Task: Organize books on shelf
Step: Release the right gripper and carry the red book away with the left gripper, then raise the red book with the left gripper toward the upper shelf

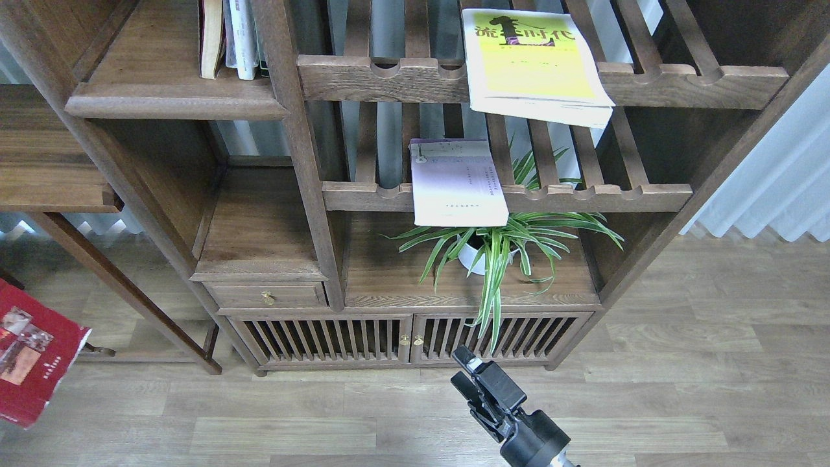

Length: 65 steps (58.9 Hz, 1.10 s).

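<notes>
The yellow-green book [532,65] lies flat on the upper slatted rack, its front edge overhanging the rail. The pale lavender book [457,185] lies flat on the lower slatted rack, also overhanging. The dark red book [32,353] shows only in part at the left edge, low, in front of the floor; whatever holds it is out of view. The solid shelf [175,107] is at the upper left, with several upright books at its right end. My right gripper [462,371] is open and empty, low in front of the cabinet doors. My left gripper is out of view.
A potted spider plant [493,250] stands on the board under the lavender book, its leaves hanging over the front. A small drawer [266,295] and slatted cabinet doors [408,337] are below. A side table [52,175] is at the left. A curtain [771,168] hangs at the right.
</notes>
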{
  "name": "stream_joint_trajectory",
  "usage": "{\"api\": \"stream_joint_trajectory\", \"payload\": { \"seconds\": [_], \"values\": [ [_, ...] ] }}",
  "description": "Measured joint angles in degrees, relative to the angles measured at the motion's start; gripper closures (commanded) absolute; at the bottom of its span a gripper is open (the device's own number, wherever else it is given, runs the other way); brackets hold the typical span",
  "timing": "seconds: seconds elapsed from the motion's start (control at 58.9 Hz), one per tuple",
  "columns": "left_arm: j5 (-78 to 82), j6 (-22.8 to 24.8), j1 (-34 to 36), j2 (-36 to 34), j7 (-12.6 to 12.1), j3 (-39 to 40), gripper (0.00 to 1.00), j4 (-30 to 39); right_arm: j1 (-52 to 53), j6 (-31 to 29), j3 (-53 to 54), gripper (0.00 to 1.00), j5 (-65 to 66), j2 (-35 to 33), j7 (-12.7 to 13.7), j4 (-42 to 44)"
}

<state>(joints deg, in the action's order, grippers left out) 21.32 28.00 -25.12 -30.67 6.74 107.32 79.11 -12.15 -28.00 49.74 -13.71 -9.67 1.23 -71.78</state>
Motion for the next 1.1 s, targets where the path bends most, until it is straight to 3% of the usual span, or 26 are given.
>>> {"api": "stream_joint_trajectory", "payload": {
  "seconds": [0.289, 0.697, 0.901, 1.104],
  "values": [
    [0.1, 0.0, 3.9, -6.6, -1.6, 2.2, 0.94, 0.0, 0.4, 0.0, 0.0, 0.05, 0.0, 0.3, 0.0, 0.3],
    [0.0, 0.0, 8.6, -15.0, -1.8, 6.2, 0.94, 0.0, 0.6, 0.0, 0.0, 0.05, 0.0, 0.7, 0.0, 0.5],
    [0.0, 0.0, 16.3, -22.9, -2.7, 6.3, 0.94, -0.3, 0.7, 0.0, 0.0, 0.05, 0.0, 0.9, 0.0, 0.6],
    [0.1, 0.0, 21.8, -26.6, -3.0, 4.2, 0.94, -0.4, 0.7, 0.0, 0.0, 0.05, 0.0, 1.1, 0.0, 0.6]
  ]
}}
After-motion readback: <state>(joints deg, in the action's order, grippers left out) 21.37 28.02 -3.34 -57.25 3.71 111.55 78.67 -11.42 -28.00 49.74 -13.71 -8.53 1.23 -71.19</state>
